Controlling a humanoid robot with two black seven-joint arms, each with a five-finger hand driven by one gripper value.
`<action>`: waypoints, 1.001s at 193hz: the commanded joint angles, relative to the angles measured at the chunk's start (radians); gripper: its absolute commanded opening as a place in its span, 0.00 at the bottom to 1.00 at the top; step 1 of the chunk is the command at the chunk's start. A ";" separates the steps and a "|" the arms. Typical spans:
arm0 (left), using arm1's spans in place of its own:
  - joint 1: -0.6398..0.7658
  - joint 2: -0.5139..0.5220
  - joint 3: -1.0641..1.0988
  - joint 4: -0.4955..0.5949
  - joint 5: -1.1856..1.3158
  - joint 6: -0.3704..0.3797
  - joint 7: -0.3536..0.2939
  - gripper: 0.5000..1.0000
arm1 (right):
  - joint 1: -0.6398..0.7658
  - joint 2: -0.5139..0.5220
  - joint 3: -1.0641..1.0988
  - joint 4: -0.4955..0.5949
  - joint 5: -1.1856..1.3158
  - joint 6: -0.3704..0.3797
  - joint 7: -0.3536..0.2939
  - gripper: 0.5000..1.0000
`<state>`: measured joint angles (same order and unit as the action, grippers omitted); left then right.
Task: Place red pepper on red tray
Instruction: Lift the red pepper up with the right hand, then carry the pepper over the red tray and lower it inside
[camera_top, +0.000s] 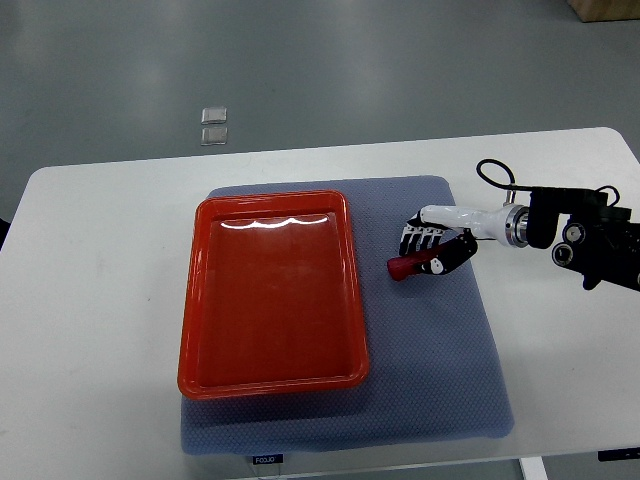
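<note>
On the white table (100, 300), which fills most of the top view, lies a blue-grey mat (440, 380) with a textured surface. The mat covers the centre of the table and reaches close to its near edge.

Resting on the left half of the mat is the red tray (195, 300), a rectangular tray with a raised rim and rounded corners. Its long sides run away from the camera. Light reflections show near its far wall. Nothing lies inside it.

The right arm (590, 240) enters from the right edge of the view, with black housing, a loop of black cable above it and a white forearm section leading to the hand. The right hand (432, 250) is positioned over the mat, just beside the right rim of the tray. Its black-and-white fingers (420, 238) are curled around the red pepper (403, 267), of which only the red end protrudes toward the tray. The pepper sits at mat level, outside the tray; whether it touches the mat cannot be determined.

Beyond the table, two small pale squares (214, 125) lie on the grey floor (350, 70).
</note>
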<state>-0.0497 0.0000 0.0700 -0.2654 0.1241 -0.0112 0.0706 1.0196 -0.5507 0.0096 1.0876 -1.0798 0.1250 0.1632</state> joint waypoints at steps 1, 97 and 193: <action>-0.001 0.000 -0.001 0.000 0.000 0.000 0.000 1.00 | 0.027 -0.017 0.003 0.008 0.003 0.004 0.001 0.00; 0.001 0.000 0.001 0.000 0.000 -0.001 0.000 1.00 | 0.191 -0.052 0.003 0.017 0.050 0.036 0.002 0.00; -0.001 0.000 0.002 -0.002 0.000 -0.001 0.000 1.00 | 0.327 0.159 -0.045 -0.006 0.136 0.045 0.001 0.00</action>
<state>-0.0501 0.0000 0.0710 -0.2655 0.1243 -0.0119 0.0705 1.3315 -0.4736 -0.0100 1.0977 -0.9495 0.1767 0.1643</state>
